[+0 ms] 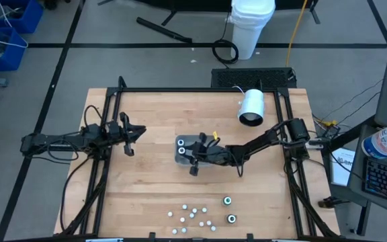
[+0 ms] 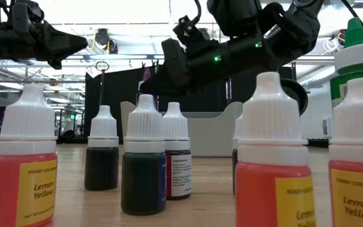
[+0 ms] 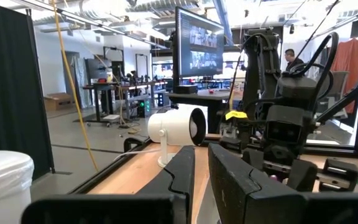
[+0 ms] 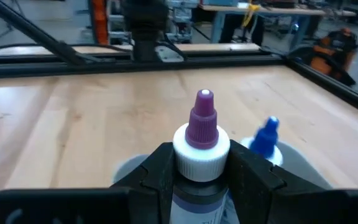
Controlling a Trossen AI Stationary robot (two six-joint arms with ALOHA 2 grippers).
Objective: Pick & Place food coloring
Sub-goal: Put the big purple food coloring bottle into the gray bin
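Right hand grips purple-tipped bottle beside blue-tipped bottle.

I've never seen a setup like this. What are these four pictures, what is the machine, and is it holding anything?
It is a robot with two dark arms over a wooden table. One picture looks straight down, one sits at table height among the small food coloring bottles, and two come from cameras on the wrists. The right gripper is clamped on a purple-tipped bottle over a grey tray, where a blue-tipped bottle stands. The left gripper waits at the table's left side, holding nothing. A white cylinder lies farther back.
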